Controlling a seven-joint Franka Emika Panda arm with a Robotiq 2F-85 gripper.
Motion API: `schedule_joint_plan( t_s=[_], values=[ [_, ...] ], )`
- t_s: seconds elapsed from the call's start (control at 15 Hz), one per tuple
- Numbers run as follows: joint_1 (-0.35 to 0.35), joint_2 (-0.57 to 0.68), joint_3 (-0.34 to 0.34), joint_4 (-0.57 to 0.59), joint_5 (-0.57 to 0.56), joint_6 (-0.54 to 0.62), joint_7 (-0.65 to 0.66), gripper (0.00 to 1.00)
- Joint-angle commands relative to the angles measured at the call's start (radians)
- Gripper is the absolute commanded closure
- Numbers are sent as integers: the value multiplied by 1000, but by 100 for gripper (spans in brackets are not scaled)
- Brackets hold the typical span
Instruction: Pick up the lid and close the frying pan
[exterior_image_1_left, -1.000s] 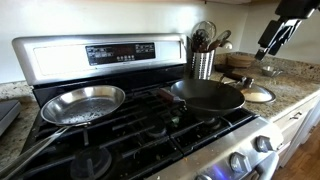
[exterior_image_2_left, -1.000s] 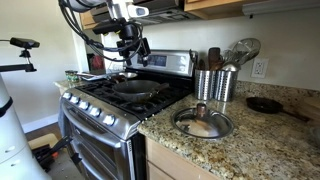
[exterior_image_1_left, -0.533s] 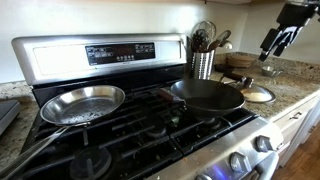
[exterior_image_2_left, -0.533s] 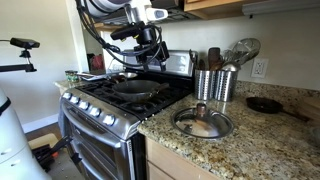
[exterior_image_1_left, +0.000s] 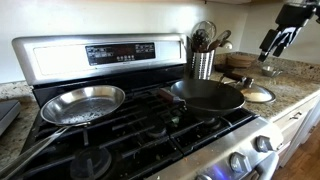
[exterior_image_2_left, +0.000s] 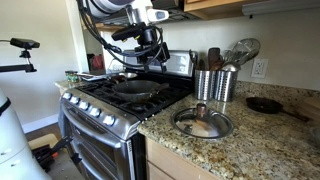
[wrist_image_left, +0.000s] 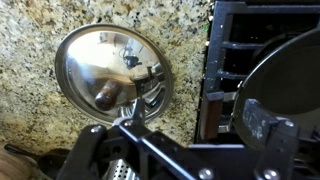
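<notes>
The metal lid (exterior_image_1_left: 258, 95) lies on the granite counter beside the stove, also in the other exterior view (exterior_image_2_left: 202, 122) and the wrist view (wrist_image_left: 100, 60). The black frying pan (exterior_image_1_left: 205, 95) sits uncovered on the stove's burner nearest the counter, and shows too in an exterior view (exterior_image_2_left: 135, 88) and at the right edge of the wrist view (wrist_image_left: 290, 80). My gripper (exterior_image_1_left: 275, 42) (exterior_image_2_left: 150, 45) hangs open and empty high above the counter's edge, between pan and lid; its fingers frame the bottom of the wrist view (wrist_image_left: 190, 135).
A shiny silver pan (exterior_image_1_left: 85, 102) sits on the stove's far burner. Metal utensil holders (exterior_image_1_left: 203, 62) (exterior_image_2_left: 215, 82) stand at the counter's back. A small dark skillet (exterior_image_2_left: 265, 104) and a shiny bowl (exterior_image_1_left: 268, 70) lie beyond the lid.
Over the last second my gripper moved from above the stove toward the counter and the lid; it has moved only slowly over the last half second. Pan and lid have not moved.
</notes>
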Motion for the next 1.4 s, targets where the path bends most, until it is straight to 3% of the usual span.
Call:
schedule_joint_plan(
  t_s=[0.0,0.4,0.87,1.33],
  values=[
    [-7,21,-50,46,15,-31,-50,0],
    [-8,65,-162,126,45,-74,-191,0],
    [-17,259,-234,225,51,-21,-366,0],
    [-61,519,-229,391,145,28,-559,0]
  ],
)
